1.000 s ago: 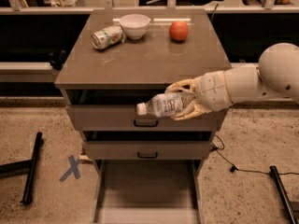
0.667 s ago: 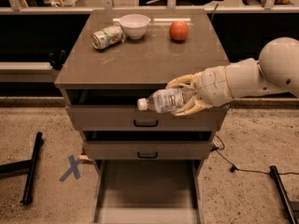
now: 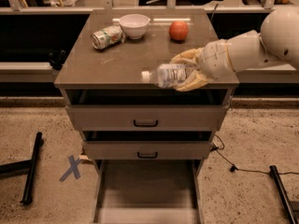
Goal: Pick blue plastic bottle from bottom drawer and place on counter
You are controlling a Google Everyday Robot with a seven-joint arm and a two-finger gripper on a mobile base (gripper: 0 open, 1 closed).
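Note:
My gripper [image 3: 189,70] comes in from the right on a white arm and is shut on the blue plastic bottle [image 3: 166,75]. The bottle lies sideways, white cap pointing left, held over the front edge of the counter [image 3: 117,62]. The bottom drawer [image 3: 147,190] is pulled out below, its tray showing nothing inside.
On the counter stand a dented can [image 3: 106,36] lying on its side, a white bowl [image 3: 134,25] and an orange fruit [image 3: 178,31] at the back. Two black-handled drawers [image 3: 145,123] sit above the bottom one. Black stand legs [image 3: 30,169] lie on the floor left and right.
My gripper has lifted the bottle from in front of the top drawer up to the level of the counter's front edge.

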